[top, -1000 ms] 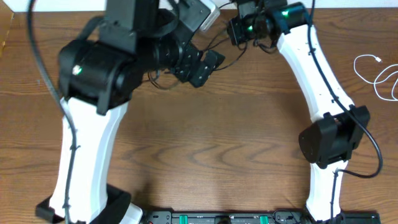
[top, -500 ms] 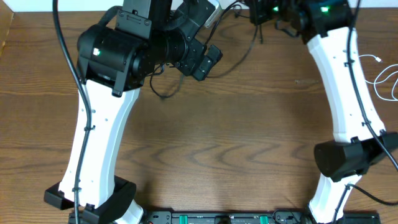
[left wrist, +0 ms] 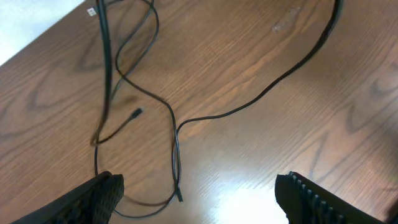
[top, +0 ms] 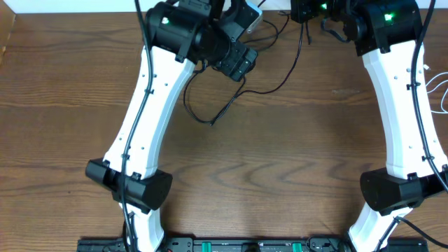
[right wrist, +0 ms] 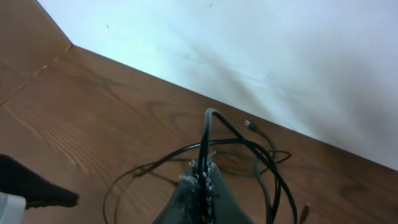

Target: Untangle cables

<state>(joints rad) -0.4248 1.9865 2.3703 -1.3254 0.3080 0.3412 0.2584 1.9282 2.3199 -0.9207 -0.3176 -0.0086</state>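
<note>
black cable (left wrist: 177,162) farther across wooden table (left wrist: 217,37)

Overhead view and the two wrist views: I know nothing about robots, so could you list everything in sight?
black cables: number unclear, black, loose tangled loops on the far middle of the table, one strand rising to the right gripper
white cable: one, white, right edge of the table, partly cut off
table: one, brown wood, under everything
left arm: one, white and black, left side
right arm: one, white and black, right side
left gripper: one, black, open above the black loops
right gripper: one, black, shut on a black strand
</note>
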